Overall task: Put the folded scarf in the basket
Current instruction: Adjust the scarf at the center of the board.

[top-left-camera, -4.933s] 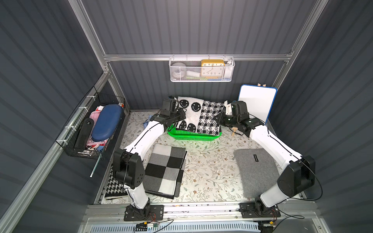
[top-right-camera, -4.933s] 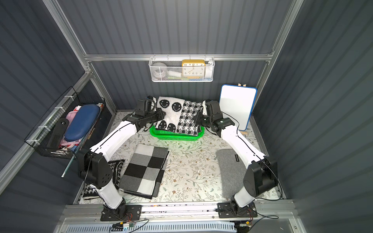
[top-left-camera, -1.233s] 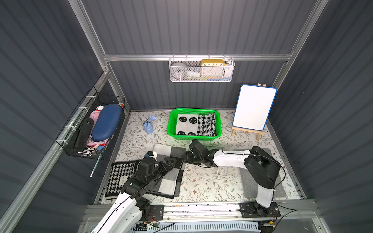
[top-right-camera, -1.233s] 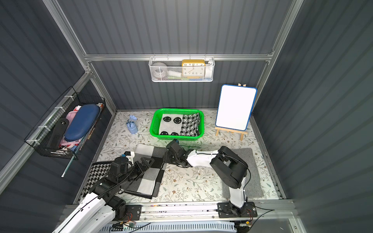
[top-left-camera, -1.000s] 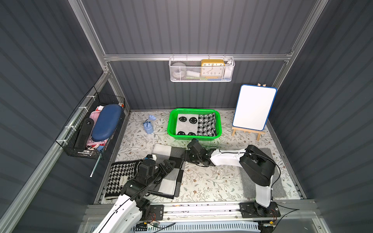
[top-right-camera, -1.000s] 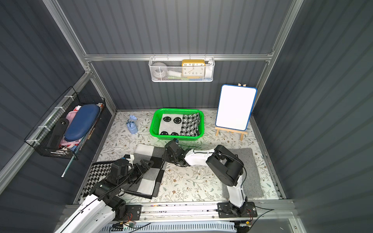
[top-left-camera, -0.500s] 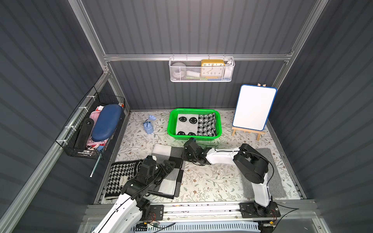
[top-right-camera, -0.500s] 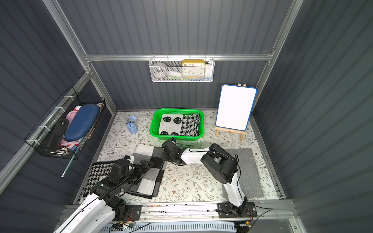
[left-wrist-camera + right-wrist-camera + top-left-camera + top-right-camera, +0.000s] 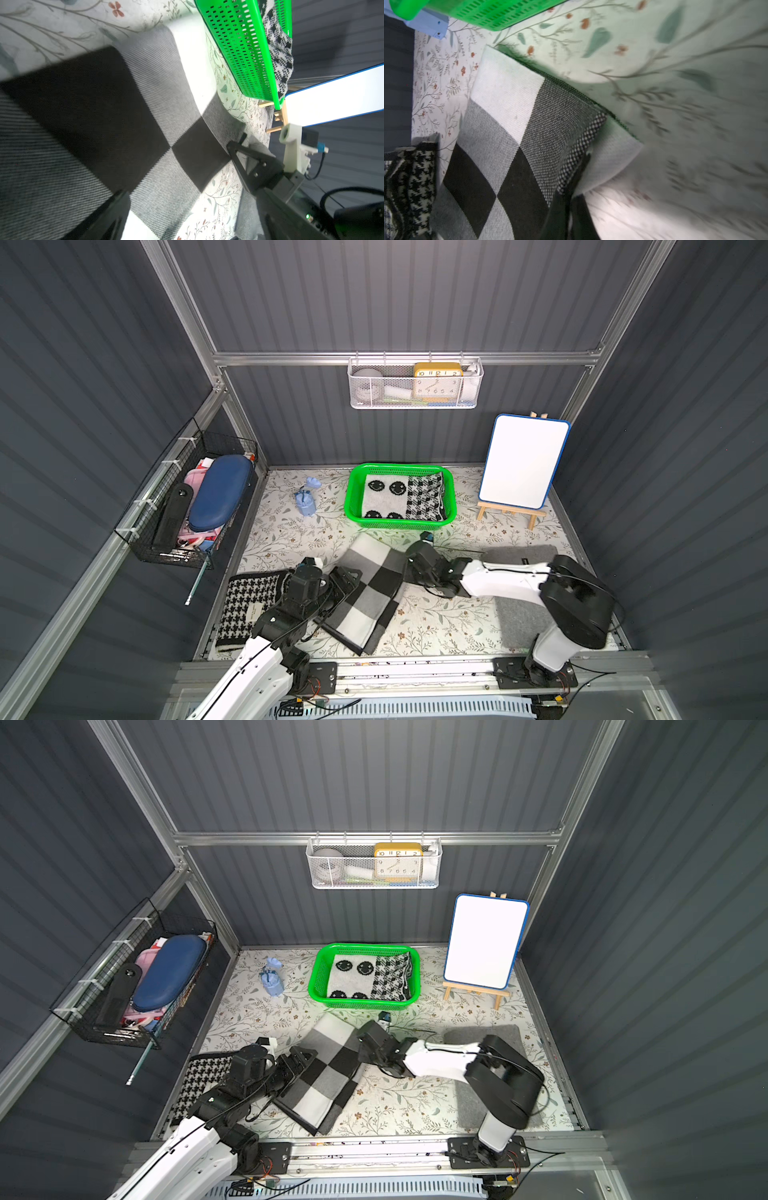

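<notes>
- now that the right pincer (image 9: 409,570) has snapped shut, where a second ago it stood half open, it has the right edge of the checked scarf (image 9: 365,593) nipped between its tips. the right wrist view shows a dark finger (image 9: 556,220) pressed against the folded layers.
- the left pincer (image 9: 343,591) hasn't changed: jaws spread as wide as they go, holding nothing, poised at the scarf's left edge.
- the scarf lies on the table (image 9: 436,626), towards the near left corner, just in front of the green basket (image 9: 399,526). i can't tell whether its far corner touches the basket.
- the basket sits at the middle of the back edge with one other folded scarf (image 9: 401,499) already in it.
- my reading: one side is secured, so next i want the left pincer closing on its edge. lifting by one side alone would likely let the fold fall open.
</notes>
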You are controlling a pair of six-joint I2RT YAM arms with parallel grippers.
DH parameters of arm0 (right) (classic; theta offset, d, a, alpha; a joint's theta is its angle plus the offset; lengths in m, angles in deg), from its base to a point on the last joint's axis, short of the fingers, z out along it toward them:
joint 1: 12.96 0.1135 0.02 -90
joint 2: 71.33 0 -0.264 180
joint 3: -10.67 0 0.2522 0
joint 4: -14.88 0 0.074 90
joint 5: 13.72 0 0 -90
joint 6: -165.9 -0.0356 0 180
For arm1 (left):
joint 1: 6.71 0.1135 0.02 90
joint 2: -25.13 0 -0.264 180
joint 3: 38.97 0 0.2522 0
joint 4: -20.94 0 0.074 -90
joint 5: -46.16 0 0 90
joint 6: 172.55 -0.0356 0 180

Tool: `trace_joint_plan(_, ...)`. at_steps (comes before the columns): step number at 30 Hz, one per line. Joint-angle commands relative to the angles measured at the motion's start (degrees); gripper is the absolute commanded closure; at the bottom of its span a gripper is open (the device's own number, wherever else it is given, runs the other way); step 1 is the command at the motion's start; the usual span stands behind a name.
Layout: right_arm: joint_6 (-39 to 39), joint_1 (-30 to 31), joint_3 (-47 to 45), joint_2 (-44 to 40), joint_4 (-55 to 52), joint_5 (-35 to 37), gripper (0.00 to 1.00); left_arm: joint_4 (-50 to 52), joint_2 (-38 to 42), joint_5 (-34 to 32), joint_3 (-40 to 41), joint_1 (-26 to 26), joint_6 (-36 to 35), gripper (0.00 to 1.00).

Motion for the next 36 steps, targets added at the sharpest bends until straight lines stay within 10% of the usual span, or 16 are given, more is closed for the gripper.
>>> trace_joint_plan(1,-5.0,0.2,-10.9,-11.7,-9.4,7.4,1.0,-4.5,-1.8,0.8,0.4,-0.1,0.3,0.01)
trace_joint_plan(6,-6.5,0.5,-21.4,-29.9,-14.4,10.3,0.46,-6.5,-5.4,0.8,0.1,-0.1,-0.7,0.01)
trace_joint_plan(11,0.0,-1.5,-20.9,-40.3,-20.2,16.9,0.33,-2.5,-6.3,-1.9,-1.7,-0.1,-2.0,0.01)
trace_joint_plan(18,9.9,-13.3,-14.7,-32.4,-14.4,1.0,0.36,-3.2,-5.6,2.0,0.9,-0.1,-3.5,0.01)
trace_joint_plan(36,15.4,-13.8,-2.5,-1.9,-14.0,-16.9,0.5,-11.6,-9.4,5.8,9.6,-0.2,-1.0,0.21)
